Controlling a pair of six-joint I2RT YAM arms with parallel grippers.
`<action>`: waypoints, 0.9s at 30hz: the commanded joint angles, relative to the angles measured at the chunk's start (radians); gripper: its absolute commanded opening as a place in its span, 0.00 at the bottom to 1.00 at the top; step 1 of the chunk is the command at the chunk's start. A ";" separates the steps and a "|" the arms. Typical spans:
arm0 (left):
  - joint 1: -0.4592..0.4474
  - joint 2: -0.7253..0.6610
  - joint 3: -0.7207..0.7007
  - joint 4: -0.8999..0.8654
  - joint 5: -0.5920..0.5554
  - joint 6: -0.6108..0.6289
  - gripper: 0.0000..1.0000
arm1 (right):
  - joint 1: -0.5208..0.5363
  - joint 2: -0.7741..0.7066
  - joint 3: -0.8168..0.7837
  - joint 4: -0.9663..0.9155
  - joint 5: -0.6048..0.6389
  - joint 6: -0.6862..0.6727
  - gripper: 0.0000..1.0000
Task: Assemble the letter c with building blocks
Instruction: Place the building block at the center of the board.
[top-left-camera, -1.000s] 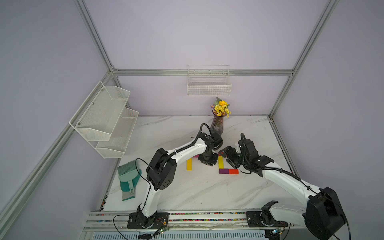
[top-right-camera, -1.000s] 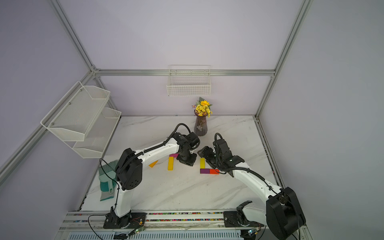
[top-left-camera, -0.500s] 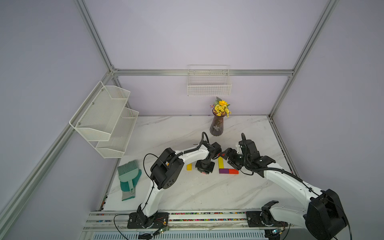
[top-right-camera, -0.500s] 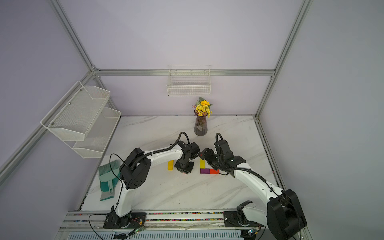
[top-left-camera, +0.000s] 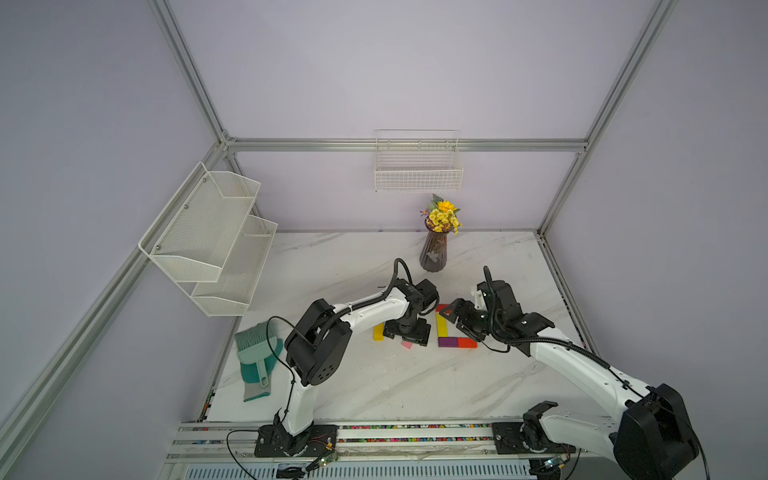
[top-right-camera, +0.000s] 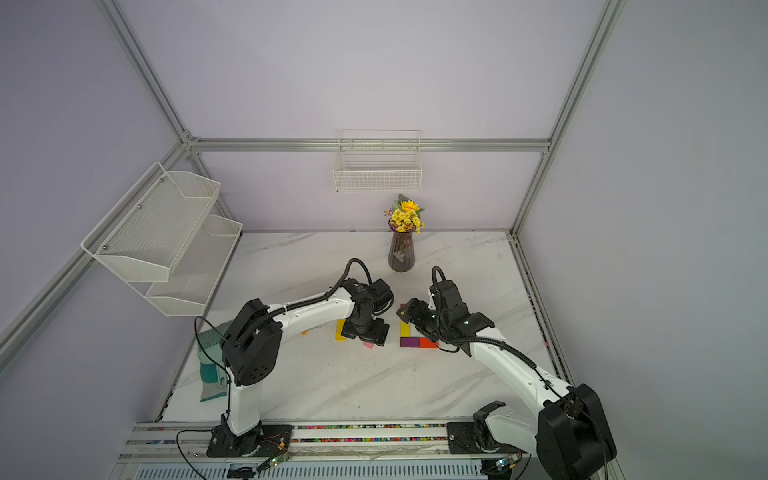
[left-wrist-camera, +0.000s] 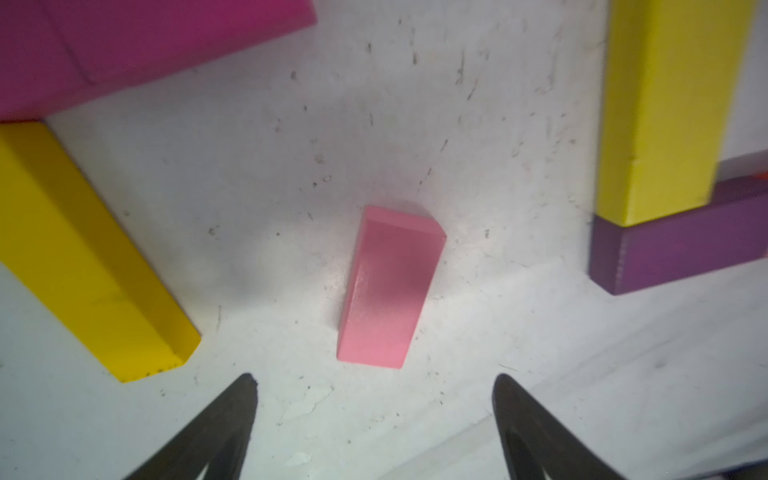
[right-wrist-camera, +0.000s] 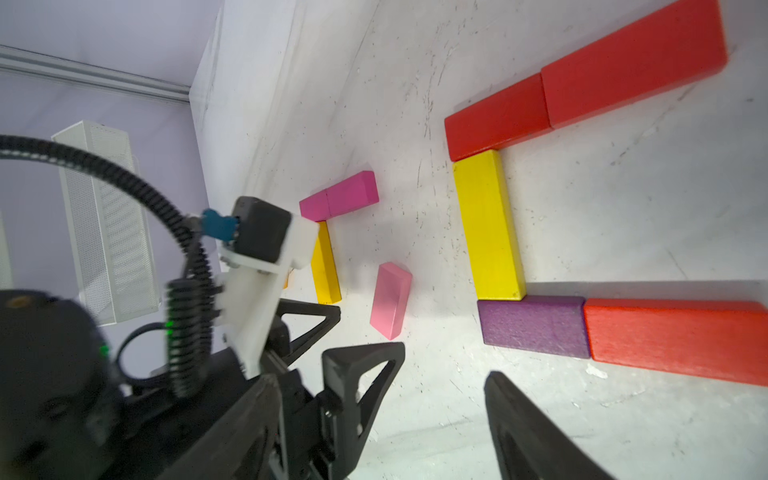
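Table (top-left-camera: 374, 386): marble-patterned, carries everything. Left hand (left-wrist-camera: 374, 378): we find it spread wide, empty, poised over the spares. Right hand (right-wrist-camera: 446, 361): parted, empty, beside the letter. Building blocks (right-wrist-camera: 488, 224): red, yellow and purple pieces laid touching in a C. Pink block (left-wrist-camera: 390, 286): loose, near the C. We judge it light, rigid, smooth; grip across its long sides.

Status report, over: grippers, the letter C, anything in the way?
Left gripper open, empty; right gripper open, empty. C shape laid: red blocks, yellow block, purple block, orange-red block. Pink block loose beside it, ahead of left gripper.
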 joint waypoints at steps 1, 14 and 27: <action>0.052 -0.117 0.004 0.017 0.039 -0.018 0.93 | 0.052 -0.009 -0.014 0.057 0.041 0.058 0.79; 0.455 -0.328 -0.203 0.094 0.278 0.028 1.00 | 0.480 0.330 0.101 0.220 0.326 0.271 0.79; 0.563 -0.424 -0.329 0.101 0.319 0.099 1.00 | 0.538 0.482 0.126 0.210 0.451 0.326 0.79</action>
